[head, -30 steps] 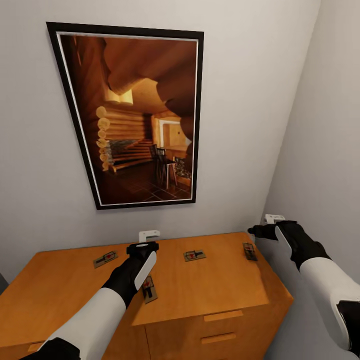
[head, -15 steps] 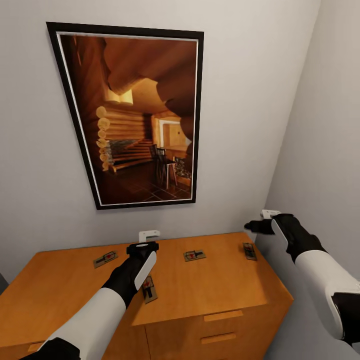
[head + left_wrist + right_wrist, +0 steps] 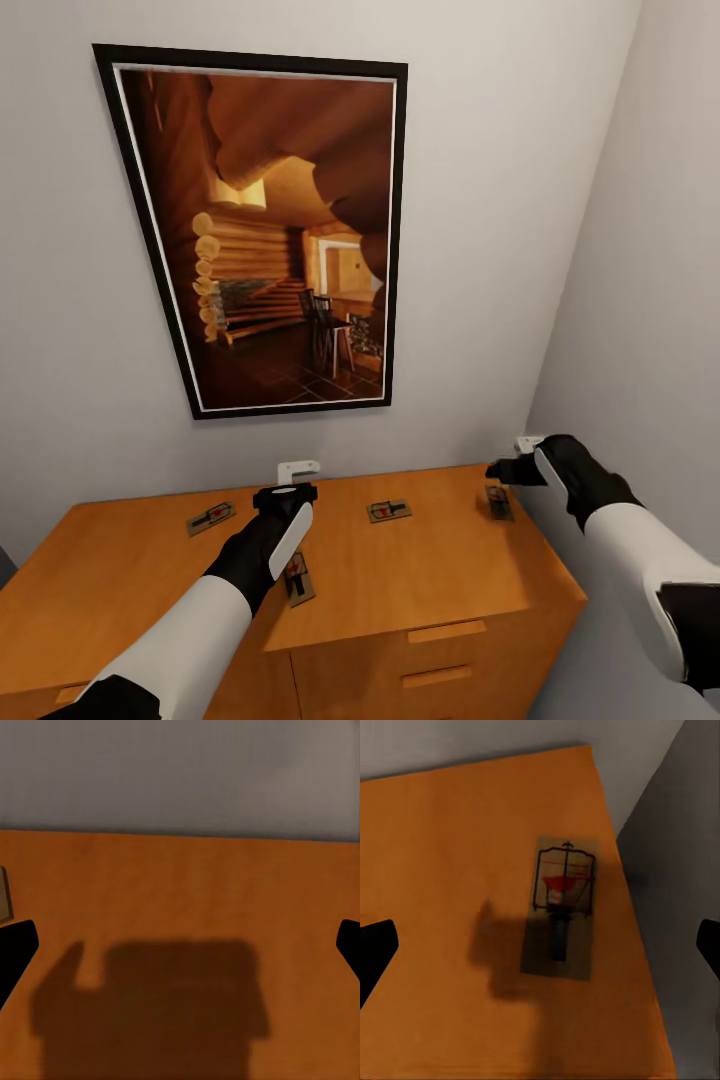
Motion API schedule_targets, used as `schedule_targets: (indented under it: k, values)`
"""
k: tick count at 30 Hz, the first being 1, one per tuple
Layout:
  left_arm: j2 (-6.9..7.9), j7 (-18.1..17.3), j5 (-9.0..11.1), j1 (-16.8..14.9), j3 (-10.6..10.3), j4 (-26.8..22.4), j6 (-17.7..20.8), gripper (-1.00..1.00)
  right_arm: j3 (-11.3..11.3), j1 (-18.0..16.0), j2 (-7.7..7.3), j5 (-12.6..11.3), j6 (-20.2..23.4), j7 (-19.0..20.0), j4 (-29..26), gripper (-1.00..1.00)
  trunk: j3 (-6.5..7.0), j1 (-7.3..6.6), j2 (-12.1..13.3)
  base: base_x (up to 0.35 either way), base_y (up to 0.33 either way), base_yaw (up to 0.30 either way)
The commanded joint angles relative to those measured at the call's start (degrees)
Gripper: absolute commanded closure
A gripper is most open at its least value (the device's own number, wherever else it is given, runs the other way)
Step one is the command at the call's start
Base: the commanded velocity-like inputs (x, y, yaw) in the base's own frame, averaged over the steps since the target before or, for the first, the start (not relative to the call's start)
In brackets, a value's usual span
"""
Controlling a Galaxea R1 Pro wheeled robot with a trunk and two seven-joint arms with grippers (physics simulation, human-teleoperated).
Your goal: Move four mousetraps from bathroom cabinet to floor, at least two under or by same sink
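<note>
The mousetrap at the cabinet's far right corner (image 3: 499, 502) is the one my next move turns on. It lies flat on the cabinet (image 3: 420, 570) top, close to the right edge and near the side wall (image 3: 640, 300). In my right wrist view this trap (image 3: 559, 907) sits between the two dark fingertips at the picture's sides, and its long axis runs roughly 12 to 6 on that picture, slightly tilted, with the red spot toward the 12 end. I judge its long sides face my fingers, so a plain descent should straddle its width.

My right pincer (image 3: 520, 462) hovers just above and behind that trap, spread wide and carrying nothing. It is plainly the nearer arm for this piece.

From that trap, a second trap (image 3: 388, 510) lies toward 9 o'clock on the tabletop, and a third (image 3: 211, 518) farther along the same line. A fourth (image 3: 297, 577) lies nearer the front edge, partly under my left arm. My left pincer (image 3: 285, 492) hangs over bare wood between the second and third, also spread and empty.

The risk I see is the wall crowding my right wrist.
</note>
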Motion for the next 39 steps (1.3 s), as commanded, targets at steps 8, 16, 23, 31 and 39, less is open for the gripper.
schedule_targets:
  k: [8,16,23,31,39]
  values:
    - [0.00,0.43,0.41,-0.07,-0.18,-0.01,0.18,-1.00,6.70,-0.65,1.43,0.53,0.10,-0.09,3.07,-1.00,-0.14,0.04,-0.14,0.000,0.000,0.000]
    - [0.00,0.45,0.39,-0.06,-0.19,-0.04,0.18,-1.00,7.61,-7.02,1.23,0.32,0.48,-0.20,4.83,-1.00,-0.14,0.04,-0.14,0.000,0.000,0.000]
    - [0.00,0.42,0.41,-0.06,-0.14,-0.03,0.18,-1.00,7.98,-8.47,1.34,0.40,0.52,0.01,8.57,-1.00,-0.14,0.04,-0.14,0.000,0.000,0.000]
    - [0.00,0.45,0.35,-0.06,-0.17,-0.02,0.18,-1.00,8.18,-8.72,1.14,0.54,-1.51,0.43,10.34,-1.00,-0.14,0.04,-0.14,0.000,0.000,0.000]
    - [0.00,0.45,0.34,-0.06,-0.19,0.00,0.18,-1.00,8.14,-8.75,1.14,0.17,-3.29,0.55,10.65,-1.00,-0.14,0.04,-0.14,0.000,0.000,0.000]
